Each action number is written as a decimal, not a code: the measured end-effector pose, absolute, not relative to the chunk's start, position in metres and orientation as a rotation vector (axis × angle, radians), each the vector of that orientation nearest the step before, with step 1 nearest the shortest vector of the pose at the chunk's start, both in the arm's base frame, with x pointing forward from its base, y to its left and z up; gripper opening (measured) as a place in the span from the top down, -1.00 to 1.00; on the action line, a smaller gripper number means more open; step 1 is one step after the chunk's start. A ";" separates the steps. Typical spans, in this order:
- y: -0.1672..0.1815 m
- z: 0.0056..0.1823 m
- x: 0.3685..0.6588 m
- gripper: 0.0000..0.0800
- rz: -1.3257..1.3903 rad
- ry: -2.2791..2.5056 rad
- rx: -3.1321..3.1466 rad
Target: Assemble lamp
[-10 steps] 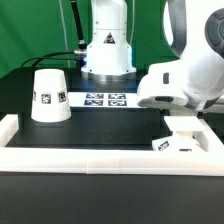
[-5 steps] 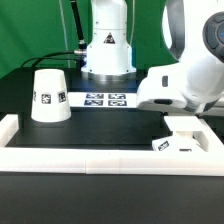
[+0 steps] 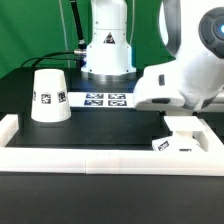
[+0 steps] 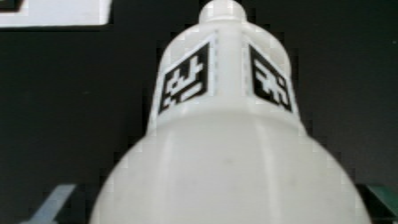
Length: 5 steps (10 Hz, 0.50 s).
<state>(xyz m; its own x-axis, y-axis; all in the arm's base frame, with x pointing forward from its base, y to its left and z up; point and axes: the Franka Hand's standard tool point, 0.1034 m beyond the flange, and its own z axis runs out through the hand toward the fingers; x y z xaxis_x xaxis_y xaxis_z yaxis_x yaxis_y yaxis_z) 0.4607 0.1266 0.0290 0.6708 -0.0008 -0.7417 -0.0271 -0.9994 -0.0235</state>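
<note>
My gripper (image 4: 217, 205) is shut on the white bulb (image 4: 222, 110). The bulb fills the wrist view, its narrow tagged neck pointing away from the camera. In the exterior view the gripper (image 3: 180, 122) hangs under the white hand, just behind the flat square base (image 3: 178, 143). The base lies at the exterior view's right, against the front rail. The bulb is mostly hidden by the hand there. The cone shade (image 3: 49, 95) stands upright at the exterior view's left, apart from the gripper.
The marker board (image 3: 105, 99) lies in the middle in front of the robot's pedestal (image 3: 107, 50). A long white rail (image 3: 110, 158) runs along the front with raised ends at both sides. A white corner (image 4: 54, 12) shows at the wrist view's edge.
The hand has shifted very slightly toward the exterior view's left, still holding the bulb. The shade and base have not moved.
</note>
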 end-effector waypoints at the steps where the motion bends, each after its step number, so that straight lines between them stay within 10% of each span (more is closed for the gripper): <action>1: 0.123 0.045 0.468 -0.44 1.252 0.014 -2.834; 5: 0.118 0.090 0.490 -0.44 1.161 0.019 -2.853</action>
<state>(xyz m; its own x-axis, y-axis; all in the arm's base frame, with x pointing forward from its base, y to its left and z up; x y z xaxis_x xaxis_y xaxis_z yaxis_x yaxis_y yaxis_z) 0.4901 0.1175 0.0901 0.7162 0.0117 -0.6978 -0.0346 -0.9980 -0.0522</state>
